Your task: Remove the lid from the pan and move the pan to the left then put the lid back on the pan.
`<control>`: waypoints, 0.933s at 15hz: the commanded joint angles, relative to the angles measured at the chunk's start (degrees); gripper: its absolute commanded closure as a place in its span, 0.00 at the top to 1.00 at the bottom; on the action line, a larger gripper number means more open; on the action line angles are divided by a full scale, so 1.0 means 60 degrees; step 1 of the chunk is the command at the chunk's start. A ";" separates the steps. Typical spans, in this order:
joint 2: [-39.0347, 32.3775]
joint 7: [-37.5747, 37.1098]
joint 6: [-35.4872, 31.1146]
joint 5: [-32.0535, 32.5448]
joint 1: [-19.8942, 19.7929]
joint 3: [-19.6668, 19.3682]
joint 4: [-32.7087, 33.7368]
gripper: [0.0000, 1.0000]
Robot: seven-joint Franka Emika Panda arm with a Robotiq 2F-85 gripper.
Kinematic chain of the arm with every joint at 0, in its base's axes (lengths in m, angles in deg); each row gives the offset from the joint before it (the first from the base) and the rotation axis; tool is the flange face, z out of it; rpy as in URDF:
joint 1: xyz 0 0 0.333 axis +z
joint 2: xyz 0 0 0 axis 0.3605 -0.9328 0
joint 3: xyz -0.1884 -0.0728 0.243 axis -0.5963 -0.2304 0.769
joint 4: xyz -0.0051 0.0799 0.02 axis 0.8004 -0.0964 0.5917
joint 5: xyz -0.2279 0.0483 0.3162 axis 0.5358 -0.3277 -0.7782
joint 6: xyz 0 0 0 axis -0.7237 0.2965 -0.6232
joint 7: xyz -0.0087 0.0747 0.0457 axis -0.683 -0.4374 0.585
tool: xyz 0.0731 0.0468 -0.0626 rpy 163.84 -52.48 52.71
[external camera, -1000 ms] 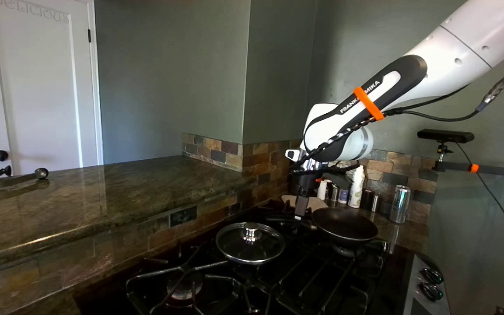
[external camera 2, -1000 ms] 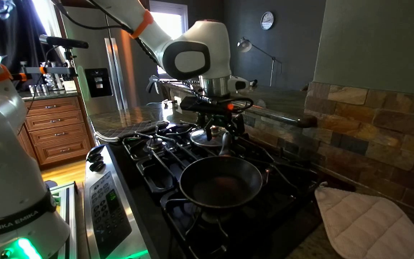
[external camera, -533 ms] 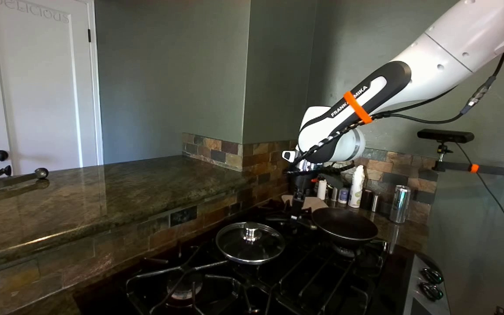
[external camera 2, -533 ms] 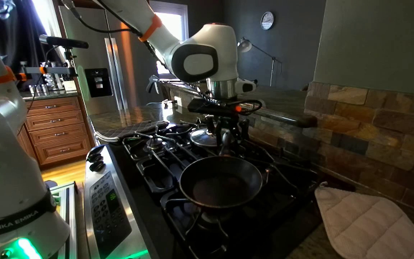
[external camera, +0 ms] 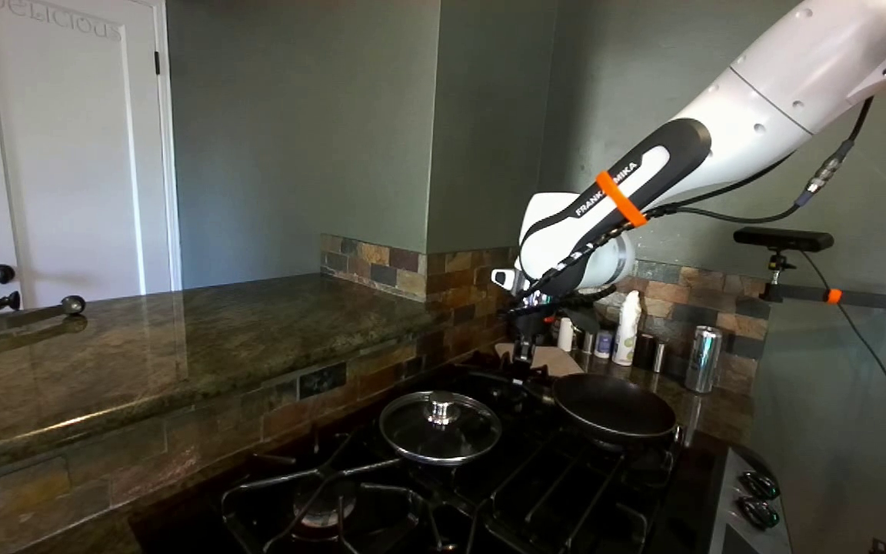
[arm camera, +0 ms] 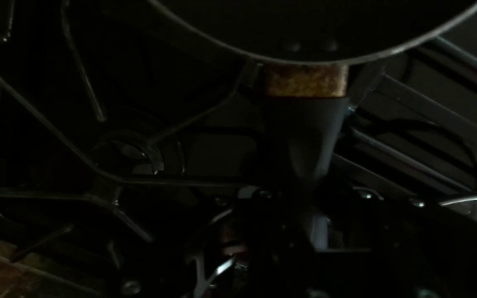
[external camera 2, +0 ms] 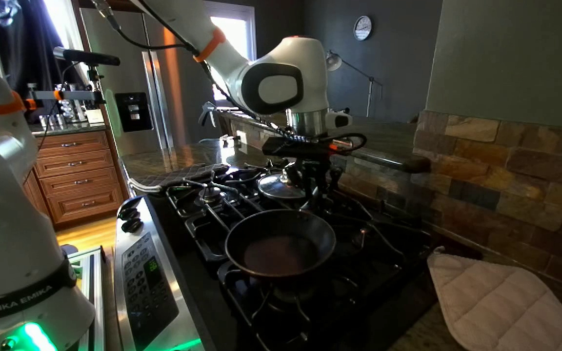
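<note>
The pan (external camera: pixel 614 406), dark and round, is over a stove burner in both exterior views, with nothing covering its black interior (external camera 2: pixel 281 248). Its dark handle (arm camera: pixel 304 132), with a brownish collar near the rim, runs down between my fingers in the wrist view. My gripper (external camera 2: pixel 314 197) points downward and is shut on that handle; the fingertips are very dark in the wrist view. Apart from the pan, the glass lid (external camera: pixel 441 431) with its silvery rim and knob lies on the stove grates, and in an exterior view the gripper partly covers the lid (external camera 2: pixel 278 186).
Black grates (external camera: pixel 320 492) spread around the pan and lid. A raised stone counter (external camera: pixel 258 338) and tiled wall run along the stove. Beyond the pan stand a white bottle (external camera: pixel 627 329) and a shiny can (external camera: pixel 703 358). A quilted pot holder (external camera 2: pixel 505 297) lies beside the stove.
My gripper has come down and closed on the pan's handle. The pan has shifted slightly toward the stove's control panel side. The lid has stayed in place.
</note>
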 commanded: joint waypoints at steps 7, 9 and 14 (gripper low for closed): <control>-0.0021 -0.1653 0.0393 0.0920 -0.0208 0.0093 0.0247 0.07; 0.0207 -0.2271 0.0541 0.0842 -0.0276 0.0074 0.0151 0.07; 0.0378 -0.4620 0.0861 0.1224 -0.0335 0.0028 0.0041 0.07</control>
